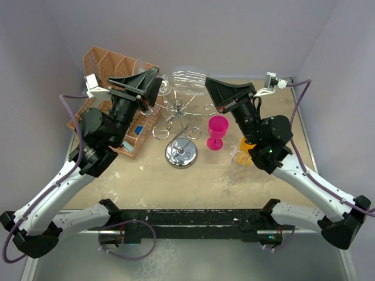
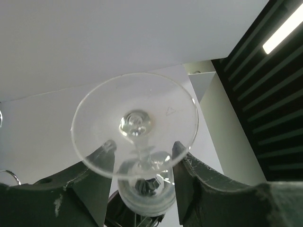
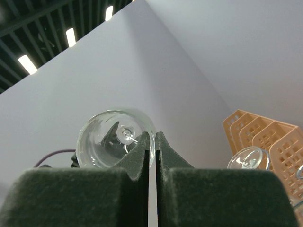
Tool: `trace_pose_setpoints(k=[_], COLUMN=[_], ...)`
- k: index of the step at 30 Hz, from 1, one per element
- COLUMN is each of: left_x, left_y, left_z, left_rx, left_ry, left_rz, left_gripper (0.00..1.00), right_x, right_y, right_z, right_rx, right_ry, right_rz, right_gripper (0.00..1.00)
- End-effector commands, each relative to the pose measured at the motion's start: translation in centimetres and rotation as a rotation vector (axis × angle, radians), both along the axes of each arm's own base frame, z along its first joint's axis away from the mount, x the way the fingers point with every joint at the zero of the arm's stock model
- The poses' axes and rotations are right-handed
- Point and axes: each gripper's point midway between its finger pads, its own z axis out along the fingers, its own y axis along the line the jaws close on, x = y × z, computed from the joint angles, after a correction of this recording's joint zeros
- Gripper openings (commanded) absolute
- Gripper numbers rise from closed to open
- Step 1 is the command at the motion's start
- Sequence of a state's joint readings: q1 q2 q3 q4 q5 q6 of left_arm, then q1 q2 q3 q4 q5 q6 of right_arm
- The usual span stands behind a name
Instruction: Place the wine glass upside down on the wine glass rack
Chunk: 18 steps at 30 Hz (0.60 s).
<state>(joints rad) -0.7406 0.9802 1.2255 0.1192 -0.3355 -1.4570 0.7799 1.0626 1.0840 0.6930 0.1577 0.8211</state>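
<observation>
A clear wine glass hangs on its side above the chrome wire wine glass rack, which has a round shiny base. My right gripper is shut on the rim of the bowl; the right wrist view shows the thin glass wall pinched between its pads. My left gripper is open at the foot end. In the left wrist view the round foot faces the camera, and the fingers stand apart on either side of the stem.
An orange plastic file organizer stands at the back left under the left arm, with another clear glass by it. A pink goblet, a yellow cup and a clear glass stand right of the rack.
</observation>
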Motion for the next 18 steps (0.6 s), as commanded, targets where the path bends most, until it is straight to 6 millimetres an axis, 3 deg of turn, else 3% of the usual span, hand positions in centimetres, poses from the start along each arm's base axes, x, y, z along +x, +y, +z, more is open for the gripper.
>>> trace_pose_setpoints(k=[1, 6, 14, 18], left_x=[0.3, 0.1, 0.3, 0.2], left_y=[2.6, 3.1, 2.1, 1.5], left_z=[2.5, 2.7, 3.0, 3.0], left_rx=[-0.096, -0.124, -0.121, -0.107], left_ry=[-0.037, -0.070, -0.093, -0.107], left_rz=[0.112, 0.130, 0.096, 0.074], left_gripper=[0.41, 0.27, 0.22, 0.08], right_x=[-2.6, -3.1, -3.8, -4.1], right_y=[0.1, 1.0, 3.2, 4.1], right_z=[3.2, 2.5, 1.8, 1.4], right_rx=[0.077, 0.054, -0.020, -0.044], right_ry=[-0.135, -0.156, -0.222, -0.223], right_rz=[0.093, 0.142, 0.223, 0.268], right_gripper=[0.00, 0.00, 0.00, 0.00])
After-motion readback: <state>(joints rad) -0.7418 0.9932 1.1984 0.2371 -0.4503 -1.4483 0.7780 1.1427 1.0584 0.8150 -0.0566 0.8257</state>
